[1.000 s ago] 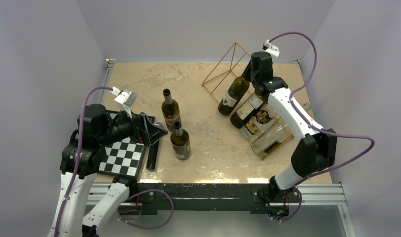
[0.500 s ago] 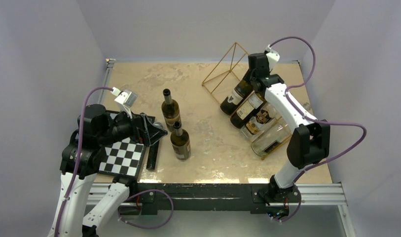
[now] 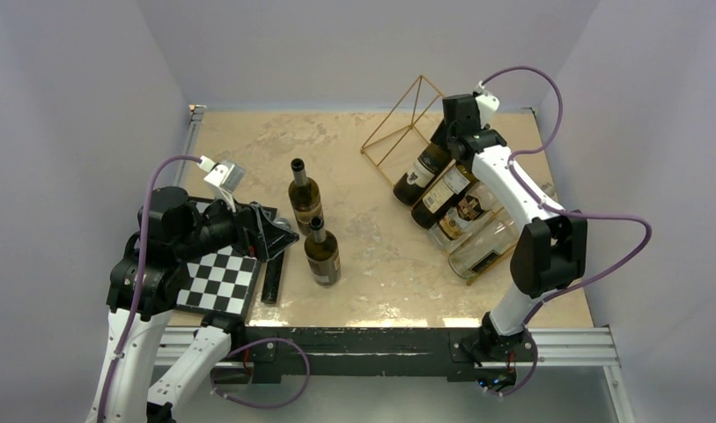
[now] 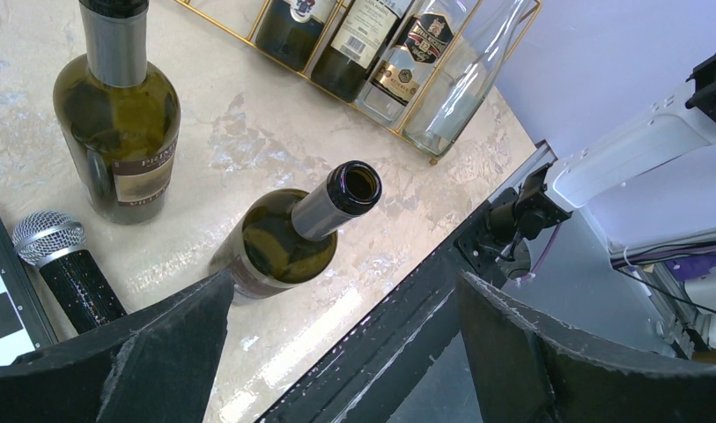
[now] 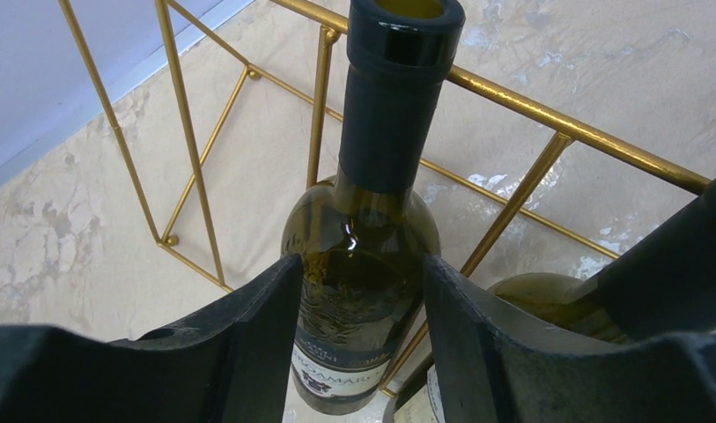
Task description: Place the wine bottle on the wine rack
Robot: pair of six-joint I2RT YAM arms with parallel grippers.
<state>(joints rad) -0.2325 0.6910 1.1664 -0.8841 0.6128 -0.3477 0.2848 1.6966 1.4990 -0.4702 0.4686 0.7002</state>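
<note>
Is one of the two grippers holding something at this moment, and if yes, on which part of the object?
The right gripper straddles the dark bottle at its shoulder on the wine rack; a firm grip cannot be told. The left gripper is open and holds nothing.

The label of the green wine bottle (image 5: 361, 264) lying in the wine rack (image 5: 513, 97) reads partly "GAMAR".

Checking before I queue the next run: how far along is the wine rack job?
Done: four bottles lie in the wine rack. In hand: the right gripper straddles the far-left bottle there, fingers either side; whether it grips is unclear. Left: two bottles stand on the table, one behind the other. The left gripper is open, empty.
</note>
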